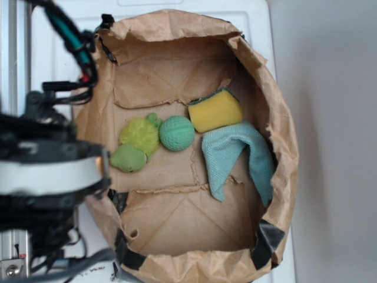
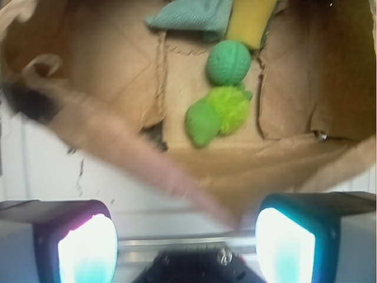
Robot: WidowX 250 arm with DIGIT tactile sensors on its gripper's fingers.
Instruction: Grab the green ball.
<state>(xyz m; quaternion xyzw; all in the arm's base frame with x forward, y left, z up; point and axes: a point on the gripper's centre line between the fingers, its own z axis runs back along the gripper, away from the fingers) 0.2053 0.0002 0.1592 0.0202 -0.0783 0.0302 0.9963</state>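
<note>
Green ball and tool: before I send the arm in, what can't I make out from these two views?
- Tool: wrist view shows only two glowing pads, tips cut off by the bottom edge; in the exterior view the arm's body hides it.
- Green ball: its underside is hidden in both views.
- Bag rim: blurred in the wrist view, so clearance is unclear.
- Sponge: cut off by the wrist view's top edge.

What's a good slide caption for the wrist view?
Open gripper outside the paper bag, with the green ball lying untouched inside.
</note>
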